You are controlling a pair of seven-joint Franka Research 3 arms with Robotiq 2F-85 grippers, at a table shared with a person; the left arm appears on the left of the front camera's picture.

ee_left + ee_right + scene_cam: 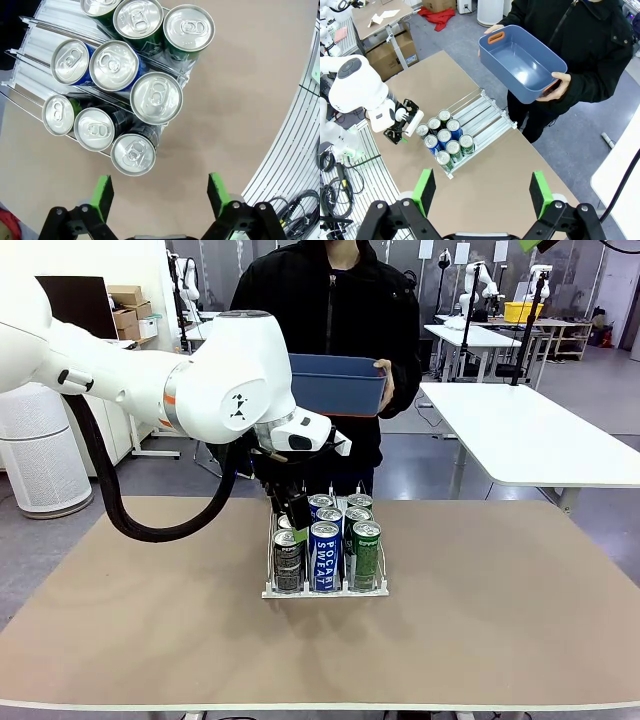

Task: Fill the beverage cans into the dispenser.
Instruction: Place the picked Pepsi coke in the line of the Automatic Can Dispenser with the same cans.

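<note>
The dispenser (325, 592) stands mid-table with several beverage cans in three lanes: black (288, 560), blue (324, 555) and green (366, 553). From above, the silver can tops (156, 97) crowd the front end of the rack (45, 20). My left gripper (160, 195) hangs open above bare table just beside the front black can (133, 154), with nothing between its green pads (103, 194). In the front view it (295, 523) sits in front of the black lane. My right gripper (482, 192) is open and high above the table, looking down on the dispenser (482, 112), the cans (445, 137) and the left gripper (397, 134).
A person at the far side holds an empty blue tub (335, 383) in both hands above the table edge (522, 62). The brown tabletop (500, 610) is bare around the rack. A white slatted surface and cables (300, 165) lie past the table edge.
</note>
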